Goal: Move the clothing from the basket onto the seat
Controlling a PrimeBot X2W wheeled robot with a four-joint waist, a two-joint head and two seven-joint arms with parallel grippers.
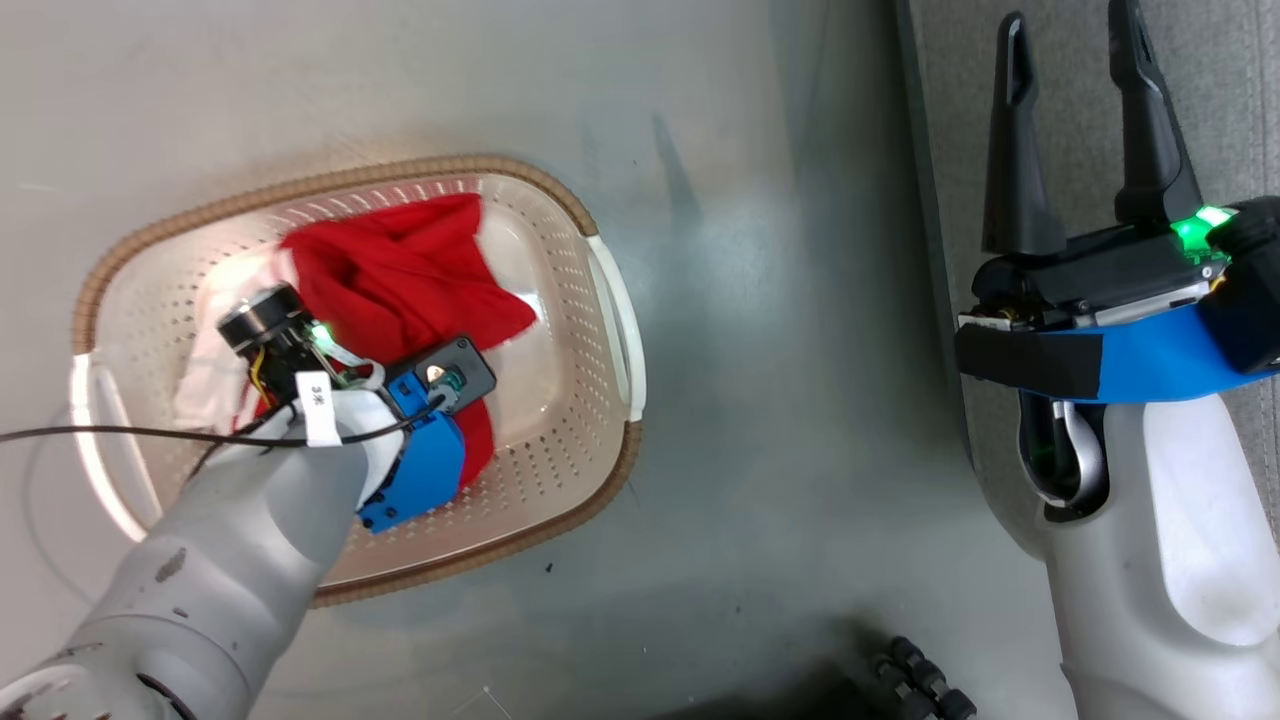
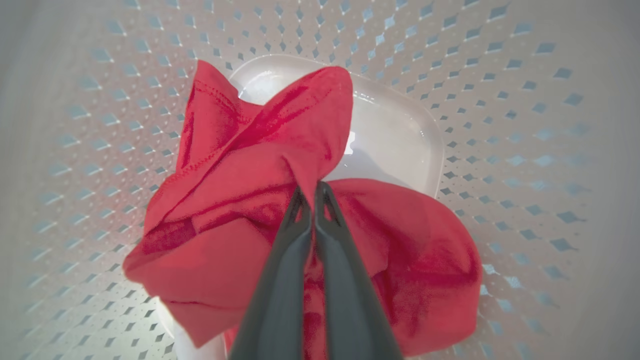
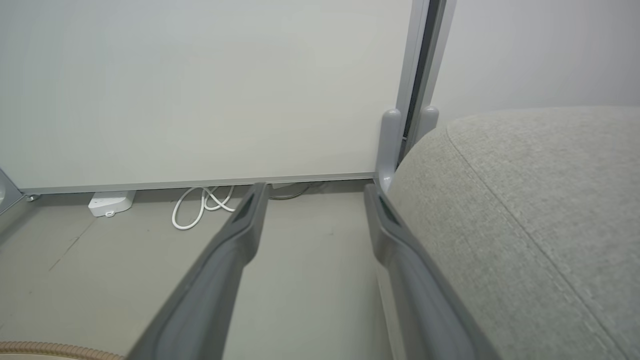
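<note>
The cream perforated basket (image 1: 450, 162) stands on the floor at the left of the head view. Inside it lies the red clothing (image 1: 400, 270), with a white part (image 1: 210, 370) against the left wall. My left arm reaches down into the basket, and its wrist covers the fingers there. In the left wrist view my left gripper (image 2: 312, 189) is shut on a raised fold of the red clothing (image 2: 225, 200), with the basket wall (image 2: 500, 100) all around. My right gripper (image 1: 1070, 30) (image 3: 315, 192) is open and holds nothing, beside the edge of the grey seat (image 1: 1240, 120) (image 3: 525, 210).
Grey floor (image 1: 780, 400) separates the basket from the seat. A black cable (image 1: 100, 435) runs from my left wrist off to the left. Ahead of the right gripper stand a pale wall panel (image 3: 200, 90), a coiled white cable (image 3: 200, 207) and a white power strip (image 3: 110, 204).
</note>
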